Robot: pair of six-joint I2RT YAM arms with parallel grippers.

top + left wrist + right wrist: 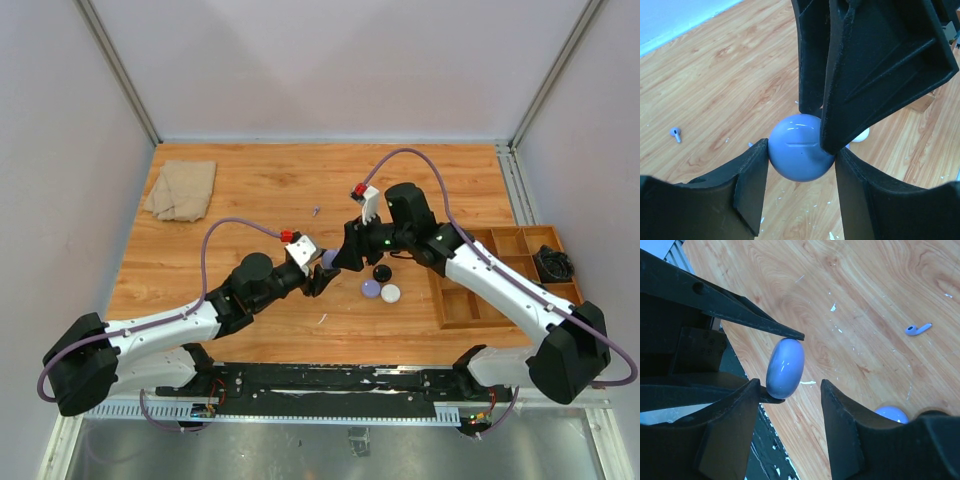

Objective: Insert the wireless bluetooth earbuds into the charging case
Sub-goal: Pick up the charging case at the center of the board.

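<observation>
Slippage was the main hazard: the left pincer (800, 156) was clamped on the pale purple charging case (799, 150), a smooth rounded shell held only at its edges. The right pincer (790, 387) — half-open, gripping nothing — hung at the case's rim, and a skewed squeeze could pop the case out onto the desk (865, 295). The case stood on edge, long axis upright in the right wrist view. The pale purple earbud (917, 329) lay flat on the desk, well apart — stem pointing away from the case
</observation>
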